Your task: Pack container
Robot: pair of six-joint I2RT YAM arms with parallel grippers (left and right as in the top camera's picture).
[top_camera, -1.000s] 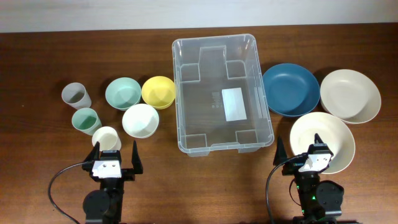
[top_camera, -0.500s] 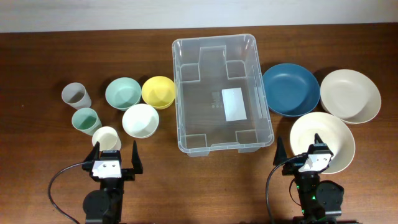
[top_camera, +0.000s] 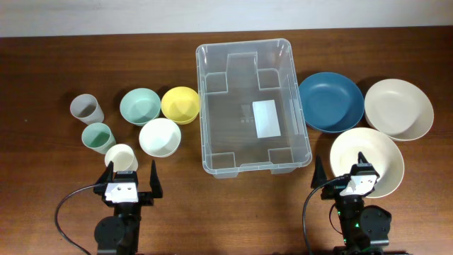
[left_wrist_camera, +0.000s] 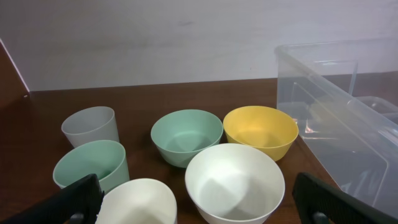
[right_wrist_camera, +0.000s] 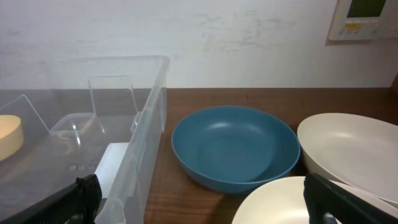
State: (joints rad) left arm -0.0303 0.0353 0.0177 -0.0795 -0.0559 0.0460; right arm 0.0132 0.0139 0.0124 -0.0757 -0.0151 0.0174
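The clear plastic container [top_camera: 253, 106] stands empty in the middle of the table, a white label on its bottom. It also shows in the left wrist view [left_wrist_camera: 348, 118] and the right wrist view [right_wrist_camera: 93, 149]. My left gripper [top_camera: 131, 176] is open near the front edge, just in front of a cream cup [top_camera: 121, 156]. My right gripper [top_camera: 342, 171] is open at the front right, over the near edge of a cream bowl [top_camera: 375, 152]. Both are empty.
Left of the container are a grey cup [top_camera: 86, 108], green cup [top_camera: 97, 137], green bowl [top_camera: 139, 106], yellow bowl [top_camera: 180, 104] and white bowl [top_camera: 159, 137]. Right of it are a blue bowl [top_camera: 330, 100] and another cream bowl [top_camera: 398, 108].
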